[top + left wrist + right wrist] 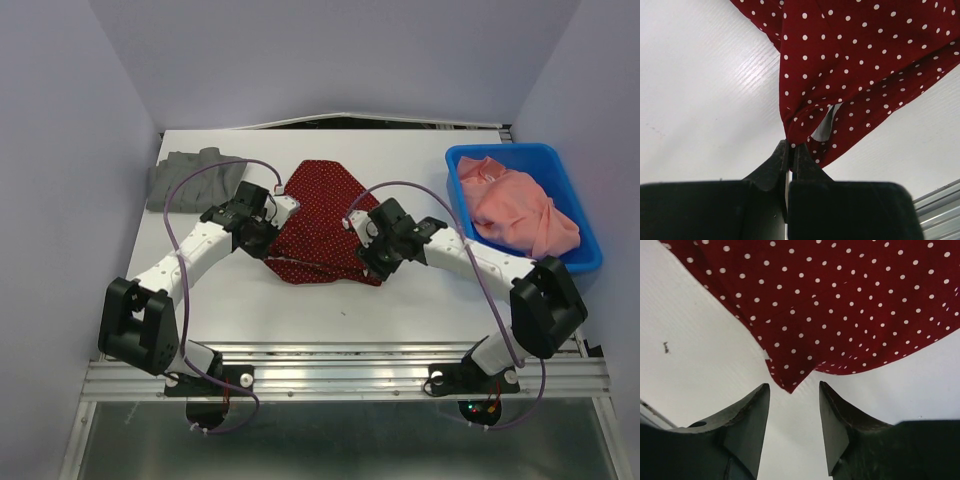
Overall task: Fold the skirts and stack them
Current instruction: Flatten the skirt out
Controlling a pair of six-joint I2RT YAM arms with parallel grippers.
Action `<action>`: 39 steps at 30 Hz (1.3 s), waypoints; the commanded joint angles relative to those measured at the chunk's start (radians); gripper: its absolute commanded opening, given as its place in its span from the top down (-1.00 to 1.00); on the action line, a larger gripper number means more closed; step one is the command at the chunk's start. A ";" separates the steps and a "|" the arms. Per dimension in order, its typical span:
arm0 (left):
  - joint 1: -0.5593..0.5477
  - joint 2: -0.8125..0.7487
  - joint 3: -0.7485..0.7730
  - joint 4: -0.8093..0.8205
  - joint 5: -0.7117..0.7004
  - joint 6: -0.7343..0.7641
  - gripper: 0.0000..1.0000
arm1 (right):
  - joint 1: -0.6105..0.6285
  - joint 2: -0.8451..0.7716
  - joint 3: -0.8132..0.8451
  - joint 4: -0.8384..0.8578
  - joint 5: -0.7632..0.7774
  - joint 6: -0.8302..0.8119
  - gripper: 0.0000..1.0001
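Note:
The dark red skirt (325, 225) with tiny white dots lies spread at the table's middle. My left gripper (287, 206) is at its left edge. In the left wrist view this gripper (790, 146) is shut on a bunched fold of the red skirt (865, 50), which rises off the table. My right gripper (354, 223) is at the skirt's right side and stands open. In the right wrist view a pointed corner of the red skirt (840, 305) lies just ahead of the gap between the open tips of my right gripper (792, 387). The plain dark grey skirt (188, 176) lies folded at the back left.
A blue bin (566, 180) at the back right holds salmon-pink cloth (520, 208). The white table (400, 300) ends at a metal rail along its near edge, where both arm bases sit. Pale walls enclose the left, right and back.

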 commanded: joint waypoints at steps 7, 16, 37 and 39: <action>-0.001 0.004 0.052 -0.015 0.003 -0.005 1.00 | 0.011 0.054 -0.074 0.187 0.202 0.017 0.30; 0.040 0.004 0.231 -0.001 -0.113 -0.031 1.00 | -0.075 -0.052 0.062 0.269 0.456 -0.072 0.99; 0.007 -0.263 0.374 -0.106 -0.161 0.167 1.00 | -0.295 -0.178 0.443 -0.156 0.299 -0.293 0.99; -0.025 -0.272 0.312 -0.175 -0.067 0.185 1.00 | -0.257 -0.167 0.384 -0.257 0.223 -0.279 0.99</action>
